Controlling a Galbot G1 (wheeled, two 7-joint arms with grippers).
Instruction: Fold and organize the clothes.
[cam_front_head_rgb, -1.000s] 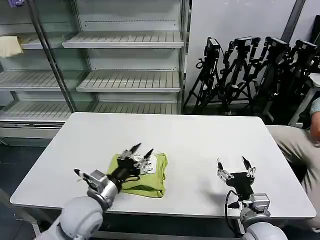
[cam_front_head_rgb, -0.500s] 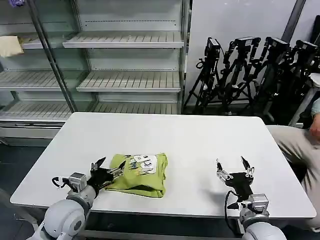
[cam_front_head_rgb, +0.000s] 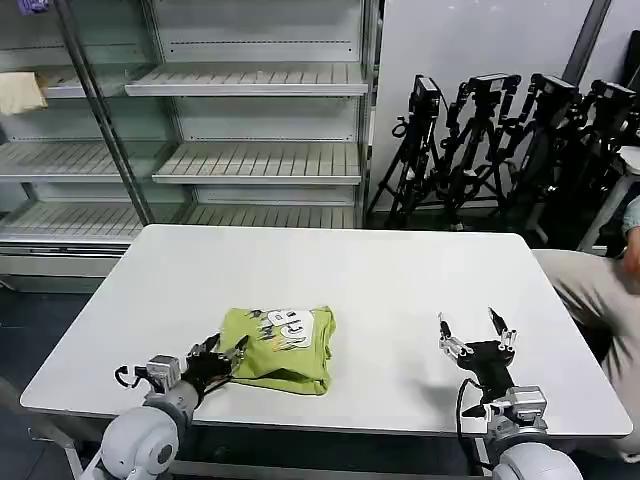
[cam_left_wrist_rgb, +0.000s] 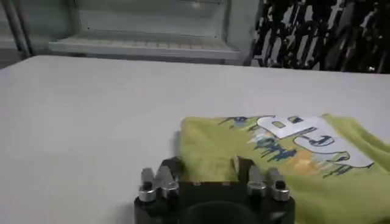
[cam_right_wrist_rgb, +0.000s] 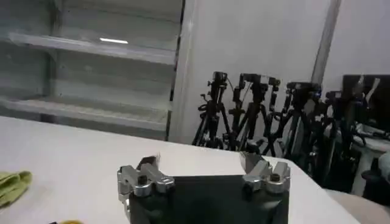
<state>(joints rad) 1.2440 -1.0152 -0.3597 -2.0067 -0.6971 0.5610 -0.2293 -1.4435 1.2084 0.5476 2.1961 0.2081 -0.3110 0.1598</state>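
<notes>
The lime T-shirt (cam_front_head_rgb: 283, 348) lies folded into a compact rectangle on the white table (cam_front_head_rgb: 340, 280), its white and blue print facing up. In the left wrist view the T-shirt (cam_left_wrist_rgb: 292, 158) spreads just ahead of the jaws. My left gripper (cam_front_head_rgb: 222, 355) is shut at the shirt's near left corner, low over the table, with nothing between its fingers. My right gripper (cam_front_head_rgb: 477, 333) stands open and empty over bare table, well to the right of the shirt. In the right wrist view a corner of the T-shirt (cam_right_wrist_rgb: 11, 182) shows far off to the side.
Empty metal shelving (cam_front_head_rgb: 250, 160) stands behind the table, with a pale beige cloth (cam_front_head_rgb: 20, 92) on a left shelf. Black tripods (cam_front_head_rgb: 500, 140) crowd the back right. A person's leg in beige trousers (cam_front_head_rgb: 600, 290) rests past the table's right edge.
My left gripper has come down from above the folded shirt and pulled back toward the table's front edge, ending at the shirt's near left corner. The right gripper barely moved.
</notes>
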